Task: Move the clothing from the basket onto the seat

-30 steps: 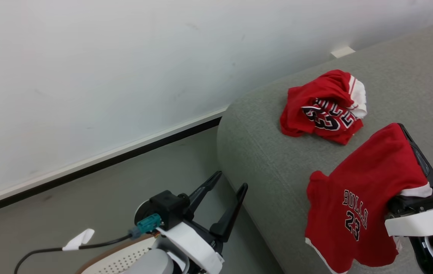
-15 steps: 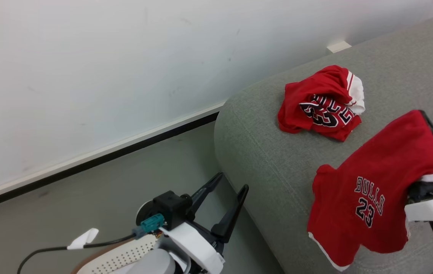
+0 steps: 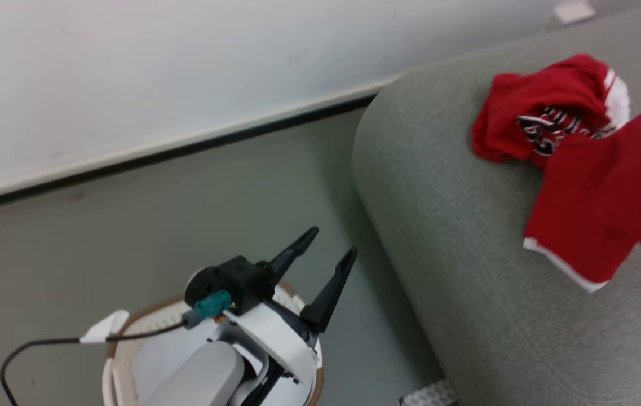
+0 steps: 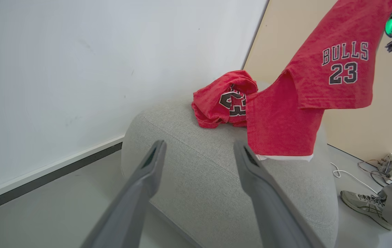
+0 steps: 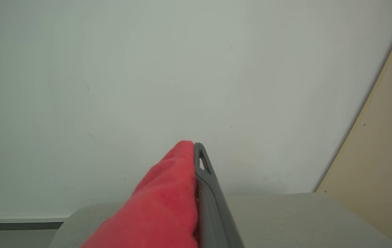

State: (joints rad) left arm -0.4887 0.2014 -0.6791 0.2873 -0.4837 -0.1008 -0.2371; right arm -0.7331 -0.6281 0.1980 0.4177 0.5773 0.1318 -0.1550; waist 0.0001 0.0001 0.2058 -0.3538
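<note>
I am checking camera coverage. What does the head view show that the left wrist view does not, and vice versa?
Head view, not the wrist: the basket on the floor, a teal plug. Left wrist view, not the head: a person's shoe, a white cord, a beige panel. Both: the open left gripper, the seat, the crumpled red garment on it, the hanging red garment marked 23.

The hanging shirt [image 3: 608, 186] runs off the right edge of the head view, blurred, its lettering cut short. The basket [image 3: 145, 324] at lower left is mostly hidden under the left arm [image 3: 207, 378] (the bottom edge clips it too). In the right wrist view the shirt covers one finger of the right gripper [image 5: 193, 146].
</note>
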